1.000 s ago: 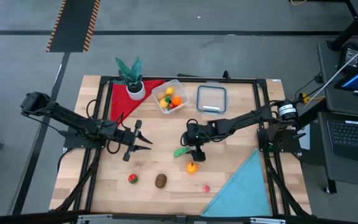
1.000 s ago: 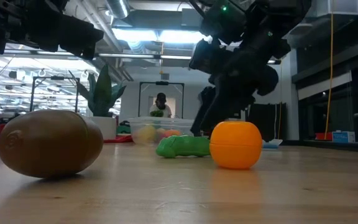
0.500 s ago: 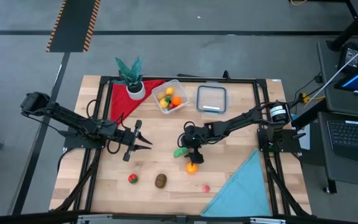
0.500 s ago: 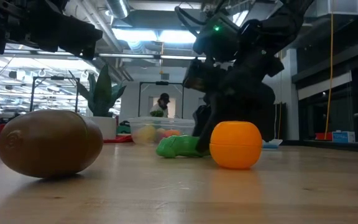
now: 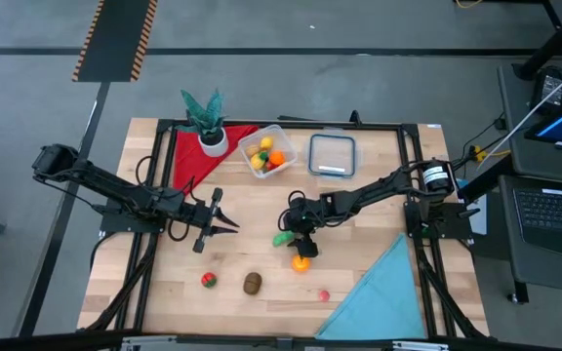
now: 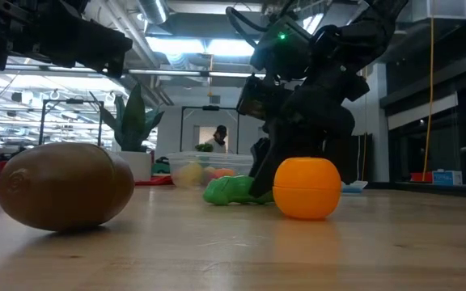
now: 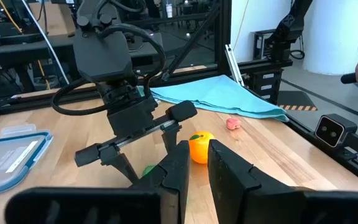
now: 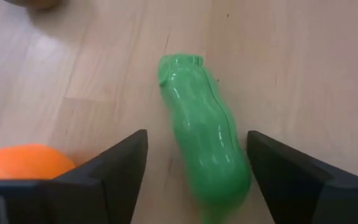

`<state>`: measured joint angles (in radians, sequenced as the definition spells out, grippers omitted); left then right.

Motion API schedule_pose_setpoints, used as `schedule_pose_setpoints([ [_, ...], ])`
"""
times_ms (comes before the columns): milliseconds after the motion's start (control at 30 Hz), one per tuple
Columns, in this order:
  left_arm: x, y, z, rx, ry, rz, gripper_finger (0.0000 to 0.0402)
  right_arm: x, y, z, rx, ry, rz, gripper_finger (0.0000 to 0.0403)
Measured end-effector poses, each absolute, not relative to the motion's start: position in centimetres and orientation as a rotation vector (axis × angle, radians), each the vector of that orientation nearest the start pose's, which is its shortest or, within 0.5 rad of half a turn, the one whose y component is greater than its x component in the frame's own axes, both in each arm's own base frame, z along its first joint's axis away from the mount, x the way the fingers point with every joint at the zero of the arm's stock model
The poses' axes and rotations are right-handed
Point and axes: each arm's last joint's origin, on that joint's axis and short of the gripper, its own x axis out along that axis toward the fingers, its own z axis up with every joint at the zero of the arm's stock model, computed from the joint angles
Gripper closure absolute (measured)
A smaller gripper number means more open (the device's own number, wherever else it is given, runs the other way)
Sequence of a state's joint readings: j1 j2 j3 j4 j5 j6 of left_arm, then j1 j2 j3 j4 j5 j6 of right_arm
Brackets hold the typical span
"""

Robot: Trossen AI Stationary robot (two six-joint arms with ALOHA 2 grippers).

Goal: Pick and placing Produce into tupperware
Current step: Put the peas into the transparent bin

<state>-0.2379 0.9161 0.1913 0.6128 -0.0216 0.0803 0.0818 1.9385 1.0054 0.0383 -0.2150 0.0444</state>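
Straddling the glossy green plastic toy cucumber (image 8: 205, 140) on the worktop (image 5: 261, 210) beside the orange toy fruit (image 5: 301, 261), your right gripper (image 5: 292, 234) is wide open, empty; looks light, stiff, slippery, so pinch its narrow waist; left gripper (image 5: 215, 224) idles, nearly closed.

Right claw (image 7: 143, 163) beside orange fruit (image 7: 201, 147)

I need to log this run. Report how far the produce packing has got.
Done: several pieces sit in the tupperware. In hand: the right gripper is open around the green vegetable, not yet gripping it. Left on the table: the orange fruit, brown piece, red piece and pink piece. The left gripper waits nearby.
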Motion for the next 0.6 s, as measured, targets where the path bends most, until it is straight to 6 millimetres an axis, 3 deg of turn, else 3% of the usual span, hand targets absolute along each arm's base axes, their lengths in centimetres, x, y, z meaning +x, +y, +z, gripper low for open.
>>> schedule_pose_setpoints([
  [600,17.37,-4.15,18.47,0.094,0.102,-0.22,0.0376,36.65,3.74,11.31,0.115,0.912,0.274,0.0272],
])
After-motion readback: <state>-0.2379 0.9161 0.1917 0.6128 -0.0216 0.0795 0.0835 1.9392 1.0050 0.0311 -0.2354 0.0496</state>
